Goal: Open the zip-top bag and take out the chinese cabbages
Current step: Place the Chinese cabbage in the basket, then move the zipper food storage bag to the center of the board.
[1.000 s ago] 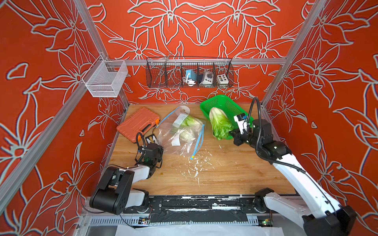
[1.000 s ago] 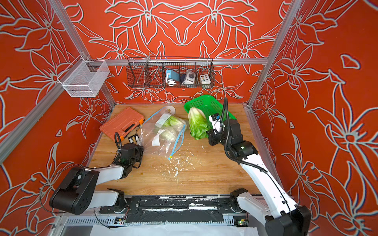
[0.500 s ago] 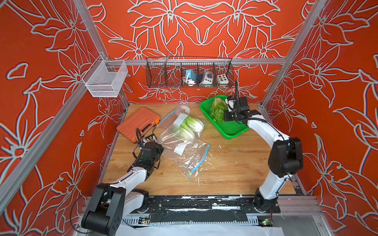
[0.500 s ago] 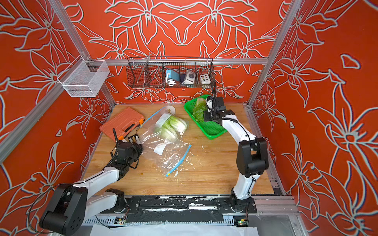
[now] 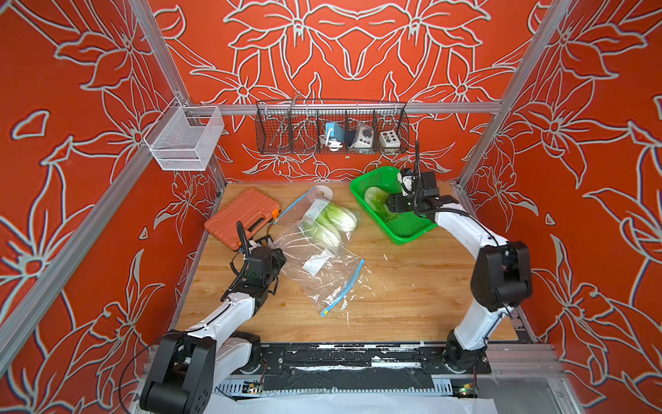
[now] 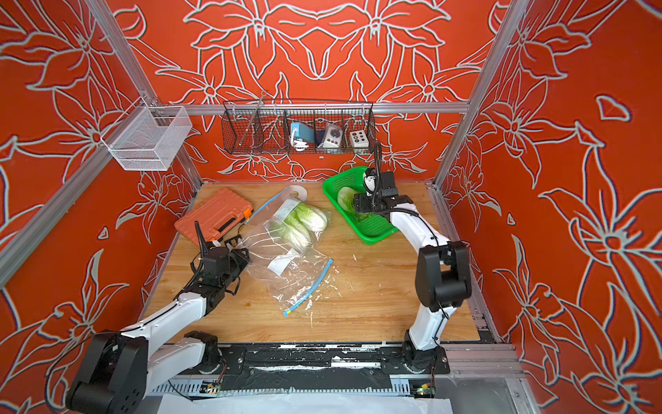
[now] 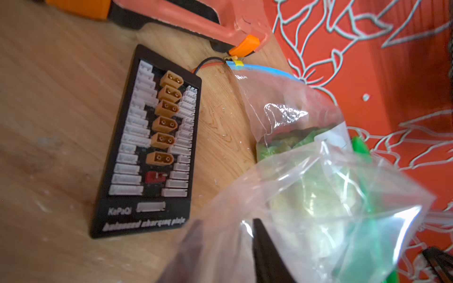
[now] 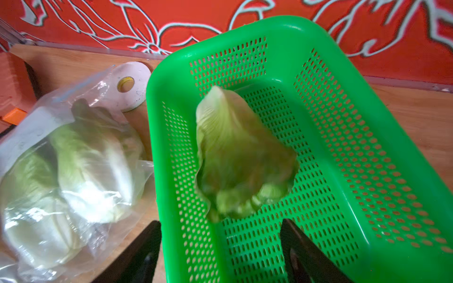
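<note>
Cabbage [image 8: 240, 156] now loose, beyond right hand [image 8: 220, 229]

walls [image 5: 358, 53]: red-orange, white outlined flower pattern. table [image 5: 412, 286]: light wood grain. basket [image 5: 412, 227]: bright green, perforated. chinese cabbages [image 5: 336, 220]: white base, pale green crinkled tips. zip-top bag [image 5: 315, 283]: clear, blue zip strip [image 5: 346, 284]. tool case [image 5: 243, 213]: orange, black trim. charging board [image 7: 147, 147]: black, yellow connectors, white sockets. arms [image 5: 462, 222]: white and black.

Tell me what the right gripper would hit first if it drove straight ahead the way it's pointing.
Most likely the chinese cabbage in the green basket, directly ahead of the open right gripper. How near it is is hard to judge.
</note>
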You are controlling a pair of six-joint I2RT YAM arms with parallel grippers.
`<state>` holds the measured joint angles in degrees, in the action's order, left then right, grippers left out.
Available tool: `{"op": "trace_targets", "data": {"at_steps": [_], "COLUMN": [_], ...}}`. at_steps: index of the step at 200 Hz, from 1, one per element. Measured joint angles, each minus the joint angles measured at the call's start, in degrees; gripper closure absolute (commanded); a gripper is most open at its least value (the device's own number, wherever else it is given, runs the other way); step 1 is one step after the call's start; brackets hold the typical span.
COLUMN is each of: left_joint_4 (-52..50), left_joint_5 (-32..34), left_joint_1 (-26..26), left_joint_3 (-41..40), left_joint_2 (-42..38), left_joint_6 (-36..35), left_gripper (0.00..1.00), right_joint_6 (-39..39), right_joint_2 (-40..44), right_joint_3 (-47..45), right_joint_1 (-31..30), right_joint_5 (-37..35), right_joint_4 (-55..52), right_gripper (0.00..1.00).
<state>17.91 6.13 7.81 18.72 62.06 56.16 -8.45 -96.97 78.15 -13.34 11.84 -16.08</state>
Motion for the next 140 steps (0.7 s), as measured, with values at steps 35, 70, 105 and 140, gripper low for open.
{"op": "trace_targets", "data": {"at_steps": [35, 70, 105, 140], "left_joint_4": [0.04, -2.69, -3.50, -3.67], "left_joint_5": [1.40, 4.46, 6.64, 7.06], "left_joint_1": [-1.38, -8.33, -16.41, -24.22], "left_joint_3": [0.13, 2.60, 6.23, 10.03], "left_joint_2": [0.31, 0.31, 1.46, 6.51], "left_joint_6": [1.64, 2.91, 3.48, 3.23], "left_gripper": [1.00, 1.00, 1.00, 0.66], "right_joint_6": [-2.78, -3.26, -3.06, -2.29], "right_joint_2": [12.09, 15.28, 14.23, 5.73], "right_joint_3": [-11.34, -15.26, -14.62, -6.95], "right_joint_1": [-0.22, -2.36, -7.17, -14.16], "right_joint_5": [1.60, 3.82, 4.79, 5.42], "right_joint_4": [3.54, 4.24, 4.52, 4.61], "right_gripper": [0.23, 0.23, 0.23, 0.23]}}
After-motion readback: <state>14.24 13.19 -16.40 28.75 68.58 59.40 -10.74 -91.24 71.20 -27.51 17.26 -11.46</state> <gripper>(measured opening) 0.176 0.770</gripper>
